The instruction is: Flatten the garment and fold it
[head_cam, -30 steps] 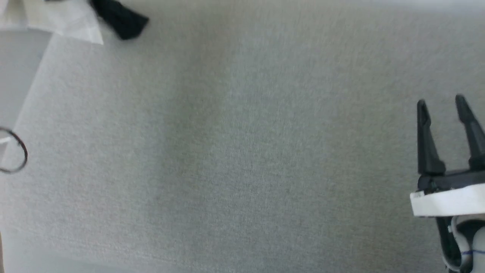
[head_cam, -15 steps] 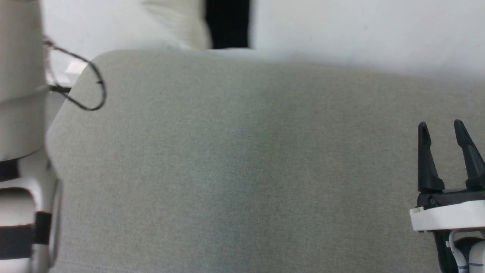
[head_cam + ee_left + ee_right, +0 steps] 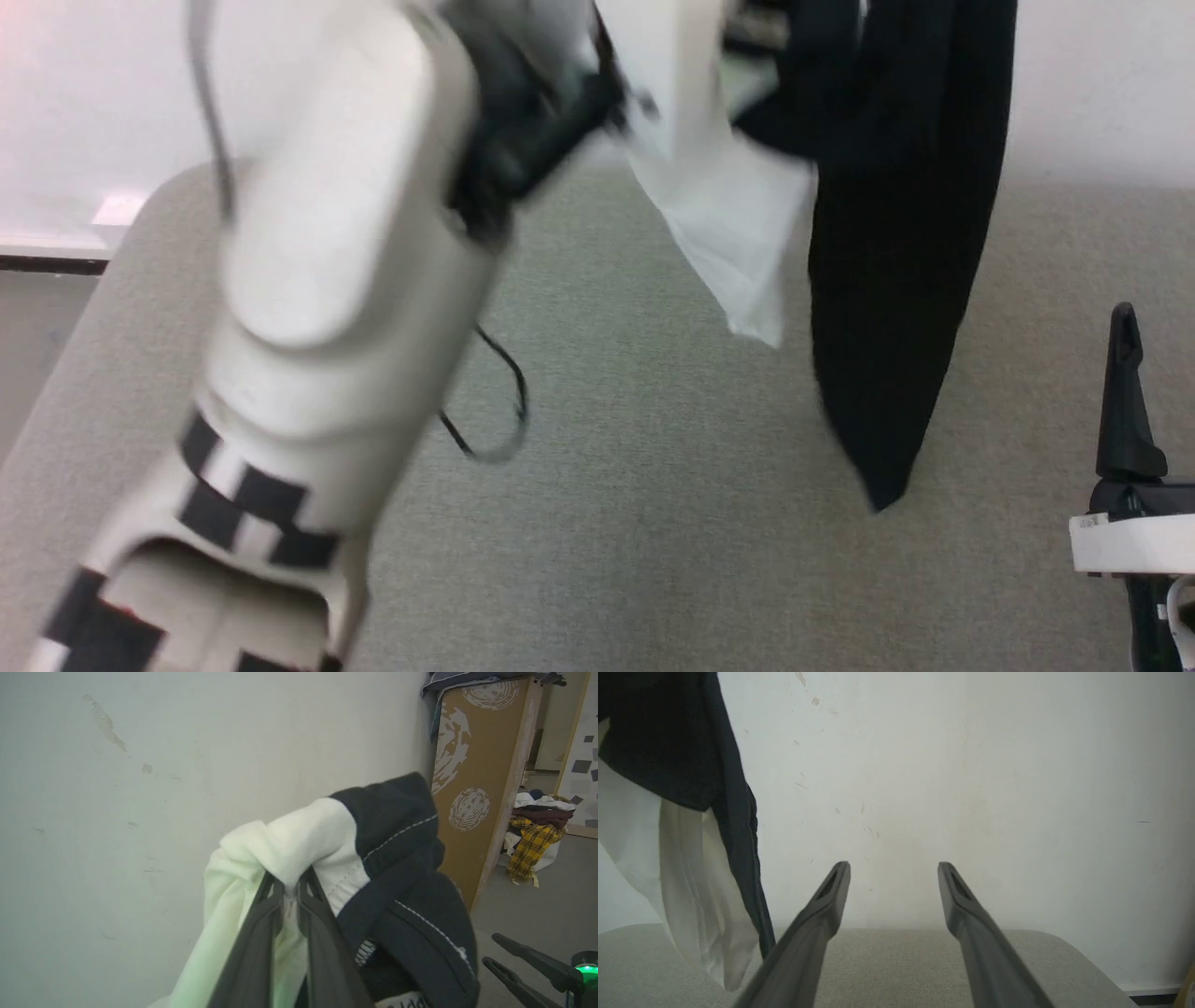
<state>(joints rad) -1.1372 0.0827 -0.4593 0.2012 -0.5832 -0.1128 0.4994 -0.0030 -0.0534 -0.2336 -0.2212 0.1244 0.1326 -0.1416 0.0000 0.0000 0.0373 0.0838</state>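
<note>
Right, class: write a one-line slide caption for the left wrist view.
Left hand pinching a bunched fold of the white-and-black garment, held up in front of a scuffed pale wall.

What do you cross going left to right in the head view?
Left arm's pale forearm → dark cable loop → garment's hanging white part → its black part → right gripper's finger.

Garment (image 3: 887, 280) hanging mid-table, pale left forearm (image 3: 317, 233) crossing left side, grey table (image 3: 653, 560) bare beneath, wall (image 3: 971, 765) behind
</note>
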